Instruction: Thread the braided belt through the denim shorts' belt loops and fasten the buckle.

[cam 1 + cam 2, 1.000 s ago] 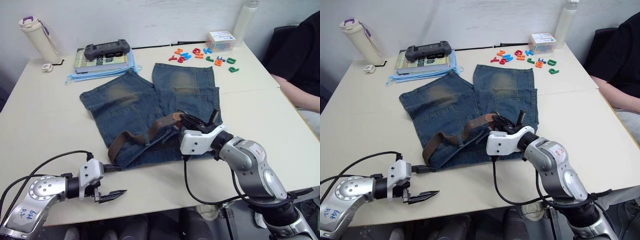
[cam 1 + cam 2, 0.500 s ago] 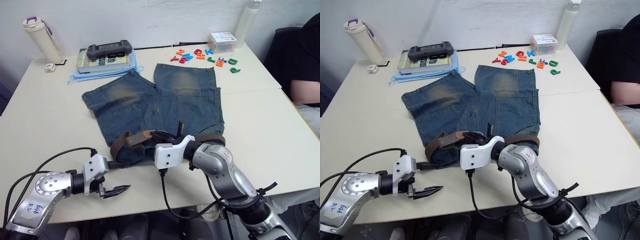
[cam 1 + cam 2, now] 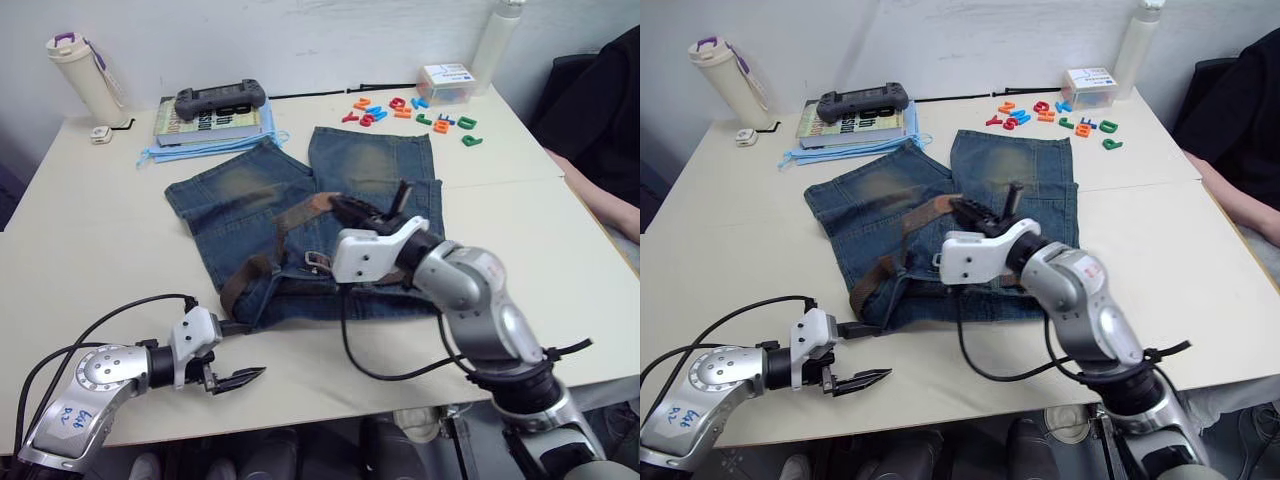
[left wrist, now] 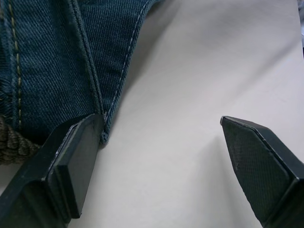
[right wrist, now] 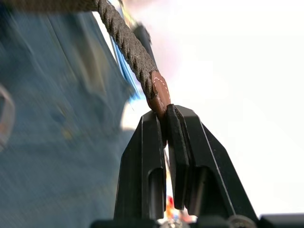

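Observation:
The denim shorts [image 3: 235, 205] lie flat mid-table, waistband towards me. The braided belt [image 3: 245, 280] runs from the waistband's left end up in an arc over the shorts. My right gripper [image 3: 342, 204] holds the belt above the shorts' middle; in the right wrist view it [image 5: 165, 111] is shut on the belt's tan leather tip [image 5: 159, 95]. The buckle [image 3: 318, 262] rests on the denim below that gripper. The belt loops are too small to make out. My left gripper [image 3: 240, 377] is open at the table's front, one finger [image 4: 76, 161] touching the shorts' corner [image 4: 102, 128].
At the back left a book [image 3: 205, 122] carries a black game controller [image 3: 215, 99], beside a white bottle [image 3: 80, 75]. Coloured letter magnets [image 3: 410, 112], a small box [image 3: 445, 80] and another bottle [image 3: 495, 40] are at the back right. A person [image 3: 600, 110] sits at the right.
My right gripper, shut on the belt tip, swept towards the front left over the waistband, then rose back away from me, lifting the belt into an arc. The left gripper has barely moved.

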`<state>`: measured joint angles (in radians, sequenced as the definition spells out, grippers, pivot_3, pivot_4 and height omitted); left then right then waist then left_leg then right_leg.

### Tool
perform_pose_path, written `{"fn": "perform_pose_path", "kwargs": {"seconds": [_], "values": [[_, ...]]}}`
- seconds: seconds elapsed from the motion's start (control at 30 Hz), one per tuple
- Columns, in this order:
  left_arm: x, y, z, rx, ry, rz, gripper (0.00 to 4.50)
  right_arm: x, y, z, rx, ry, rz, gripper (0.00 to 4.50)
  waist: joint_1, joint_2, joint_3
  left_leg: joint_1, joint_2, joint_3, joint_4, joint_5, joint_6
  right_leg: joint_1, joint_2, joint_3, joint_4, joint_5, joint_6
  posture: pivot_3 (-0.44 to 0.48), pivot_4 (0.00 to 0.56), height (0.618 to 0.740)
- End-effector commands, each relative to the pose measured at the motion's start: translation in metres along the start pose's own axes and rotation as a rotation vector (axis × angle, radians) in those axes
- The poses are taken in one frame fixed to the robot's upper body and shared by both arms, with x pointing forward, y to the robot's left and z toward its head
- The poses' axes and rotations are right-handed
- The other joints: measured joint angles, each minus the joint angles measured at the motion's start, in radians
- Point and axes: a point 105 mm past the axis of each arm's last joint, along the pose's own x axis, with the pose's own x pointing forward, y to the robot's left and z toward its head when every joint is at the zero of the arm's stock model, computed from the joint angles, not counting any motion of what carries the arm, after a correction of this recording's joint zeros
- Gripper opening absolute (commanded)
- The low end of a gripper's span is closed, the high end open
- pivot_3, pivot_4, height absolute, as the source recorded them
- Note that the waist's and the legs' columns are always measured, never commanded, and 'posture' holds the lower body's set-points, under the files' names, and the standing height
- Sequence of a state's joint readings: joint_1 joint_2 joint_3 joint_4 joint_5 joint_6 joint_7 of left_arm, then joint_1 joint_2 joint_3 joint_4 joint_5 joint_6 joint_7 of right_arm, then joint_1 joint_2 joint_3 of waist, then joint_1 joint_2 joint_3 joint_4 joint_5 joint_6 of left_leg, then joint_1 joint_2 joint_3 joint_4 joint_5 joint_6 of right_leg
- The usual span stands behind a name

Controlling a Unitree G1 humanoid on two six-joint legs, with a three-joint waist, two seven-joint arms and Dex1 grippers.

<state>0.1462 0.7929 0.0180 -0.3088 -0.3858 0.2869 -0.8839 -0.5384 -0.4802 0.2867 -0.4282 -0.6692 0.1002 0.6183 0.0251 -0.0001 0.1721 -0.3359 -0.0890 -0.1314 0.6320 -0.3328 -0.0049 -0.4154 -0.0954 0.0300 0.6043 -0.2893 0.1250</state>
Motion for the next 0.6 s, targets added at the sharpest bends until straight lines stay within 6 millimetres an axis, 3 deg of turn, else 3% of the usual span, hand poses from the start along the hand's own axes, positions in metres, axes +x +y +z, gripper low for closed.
{"fn": "perform_pose_path", "kwargs": {"seconds": [0.03, 0.33, 0.5, 0.6], "values": [[0.001, -0.009, -0.028, -0.056, 0.101, -0.025, 4.38, -0.019, -0.03, -0.012, -0.075, 0.047, -0.109, 0.0, 0.0, 0.0, 0.0, 0.0, 0.0, 0.0, 0.0, 0.0, 0.0, 0.0, 0.0, 0.0, 0.0, 0.0, 0.0, 0.0, 0.15, 0.738], [-0.014, -0.013, -0.047, 0.025, 0.181, -0.047, 4.38, -0.055, -0.034, -0.067, -0.125, 0.276, -0.085, 0.0, -0.005, 0.0, 0.0, 0.0, 0.002, 0.003, 0.0, -0.001, 0.001, 0.0, -0.001, 0.002, -0.003, 0.0, 0.0, 0.0, 0.15, 0.738], [-0.017, -0.013, -0.051, 0.026, 0.184, -0.043, 4.38, -0.063, -0.04, -0.081, -0.137, 0.35, -0.105, 0.0, -0.012, 0.0, 0.0, 0.001, 0.007, 0.005, -0.001, -0.002, 0.0, 0.0, 0.001, 0.002, -0.003, 0.0, 0.0, 0.0, 0.15, 0.738], [-0.017, -0.012, -0.05, 0.03, 0.182, -0.041, 4.38, -0.06, -0.041, -0.077, -0.129, 0.333, -0.11, 0.0, -0.014, 0.0, 0.0, 0.0, 0.007, 0.005, -0.001, -0.002, -0.001, 0.0, 0.001, 0.002, -0.003, 0.0, 0.0, 0.0, 0.15, 0.738]]}}
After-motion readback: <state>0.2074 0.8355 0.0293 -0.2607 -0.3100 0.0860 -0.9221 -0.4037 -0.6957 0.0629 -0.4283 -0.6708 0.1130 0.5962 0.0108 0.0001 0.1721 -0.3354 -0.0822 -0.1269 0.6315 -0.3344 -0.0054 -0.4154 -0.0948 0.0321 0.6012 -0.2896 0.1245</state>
